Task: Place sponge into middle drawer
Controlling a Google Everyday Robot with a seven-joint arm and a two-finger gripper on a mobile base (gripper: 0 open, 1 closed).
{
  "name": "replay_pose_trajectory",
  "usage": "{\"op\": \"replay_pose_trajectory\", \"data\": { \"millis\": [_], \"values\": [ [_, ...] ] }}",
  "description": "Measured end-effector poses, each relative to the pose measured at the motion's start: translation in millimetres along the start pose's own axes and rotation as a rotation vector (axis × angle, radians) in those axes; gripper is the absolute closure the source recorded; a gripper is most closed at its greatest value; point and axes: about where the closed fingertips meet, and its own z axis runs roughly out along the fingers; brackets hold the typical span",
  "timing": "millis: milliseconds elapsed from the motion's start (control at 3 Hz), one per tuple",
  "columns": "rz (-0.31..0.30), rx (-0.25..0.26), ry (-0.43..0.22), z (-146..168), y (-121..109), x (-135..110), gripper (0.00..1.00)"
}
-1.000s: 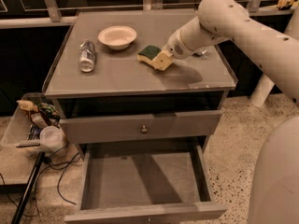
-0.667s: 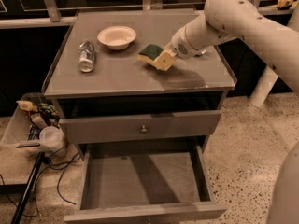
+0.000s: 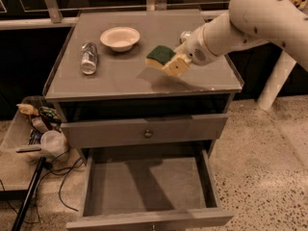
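The sponge, pale yellow with a dark green face up, sits at the right middle of the grey cabinet top. It is tilted and seems slightly raised, with a shadow under it. My gripper comes in from the right and is shut on the sponge's right end. The middle drawer is pulled wide open at the bottom of the view and shows a bare grey inside. The similar drawer above it is almost closed.
A white bowl and a silver can lying on its side are on the cabinet top's left half. A tray of clutter, a plastic cup and cables lie on the floor at left. A white post stands at right.
My upper arm has swung toward the right of the view. The gripper and the sponge have risen a little and shifted a short way over the cabinet top.
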Motion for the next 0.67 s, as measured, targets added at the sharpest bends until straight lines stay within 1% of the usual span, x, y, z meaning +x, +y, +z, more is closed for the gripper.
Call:
{"op": "replay_pose_trajectory", "data": {
  "millis": [333,667],
  "values": [
    [-0.003,0.065,0.007,-33,26,17,1.00],
    [0.021,0.118,0.008,-59,56,44,1.00]
  ]
}}
